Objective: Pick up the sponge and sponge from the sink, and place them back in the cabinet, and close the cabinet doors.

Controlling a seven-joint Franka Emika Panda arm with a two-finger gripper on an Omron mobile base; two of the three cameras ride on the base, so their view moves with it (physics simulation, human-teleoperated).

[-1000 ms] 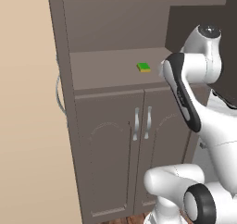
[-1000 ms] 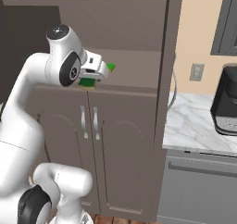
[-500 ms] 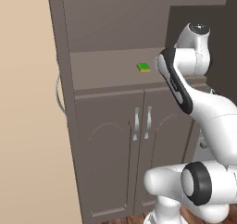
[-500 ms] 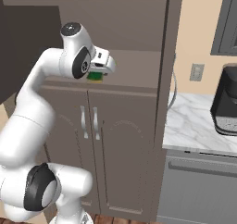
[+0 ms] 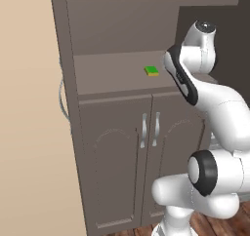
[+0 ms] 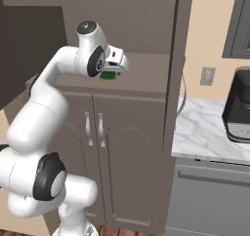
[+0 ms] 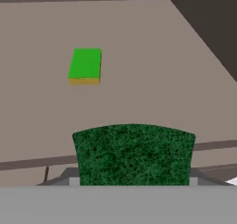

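One sponge [image 5: 152, 70] lies on the cabinet [image 5: 122, 132] shelf, second sponge [image 7: 133, 153] clamped in jaws at shelf edge; push deeper, set flat beside first, then release.

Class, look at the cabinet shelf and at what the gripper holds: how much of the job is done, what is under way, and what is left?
Done: one sponge lies on the cabinet shelf. Under way: the gripper is shut on the second sponge, over the shelf's front edge. Left: set it down and close the upper doors, which stand open.
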